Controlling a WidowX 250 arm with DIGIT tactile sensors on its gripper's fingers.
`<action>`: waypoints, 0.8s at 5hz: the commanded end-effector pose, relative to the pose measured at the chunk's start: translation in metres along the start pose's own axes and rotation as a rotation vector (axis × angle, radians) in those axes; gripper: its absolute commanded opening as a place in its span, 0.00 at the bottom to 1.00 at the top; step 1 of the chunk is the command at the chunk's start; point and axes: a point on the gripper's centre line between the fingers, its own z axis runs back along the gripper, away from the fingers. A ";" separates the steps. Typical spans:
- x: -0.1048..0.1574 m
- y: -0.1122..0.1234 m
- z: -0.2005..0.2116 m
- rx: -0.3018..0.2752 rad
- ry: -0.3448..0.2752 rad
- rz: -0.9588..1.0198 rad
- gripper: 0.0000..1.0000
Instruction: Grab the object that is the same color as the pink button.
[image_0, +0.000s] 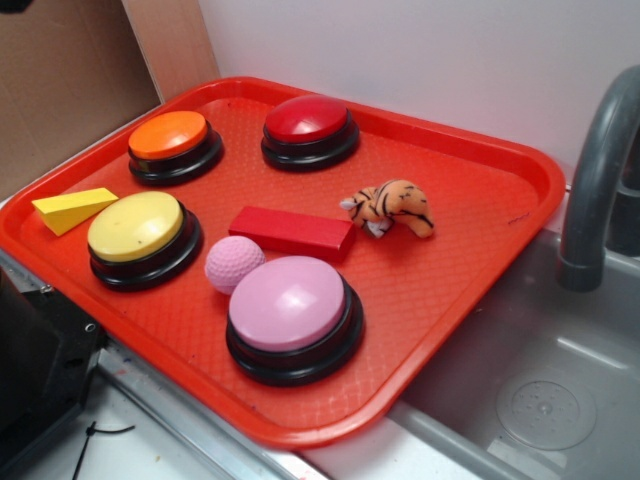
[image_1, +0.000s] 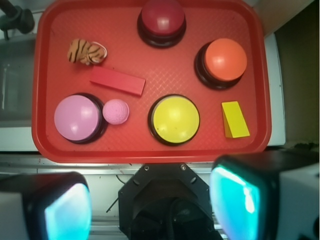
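Small pink dimpled ball (image_0: 234, 264) touches the pink-domed black-based button (image_0: 292, 318), apparently; round, axisless; hand (image_1: 150, 205) spread wide, off the red plastic tray (image_1: 150, 150).

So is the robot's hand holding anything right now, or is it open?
Hand: open and empty, fingers spread wide, hovering off the red tray; the pink ball lies untouched.

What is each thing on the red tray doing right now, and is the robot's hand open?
pink ball: loose, touching the pink button.
pink button: upright, not pressed.
yellow button: upright.
orange button: upright.
red button: upright.
red block: lying flat.
yellow wedge: lying flat.
toy tiger: lying down.
gripper: open, holding nothing.
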 end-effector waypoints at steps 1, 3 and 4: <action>0.015 -0.010 -0.024 -0.069 -0.186 -0.501 1.00; 0.027 -0.023 -0.062 -0.037 -0.239 -0.950 1.00; 0.035 -0.026 -0.089 -0.031 -0.210 -1.063 1.00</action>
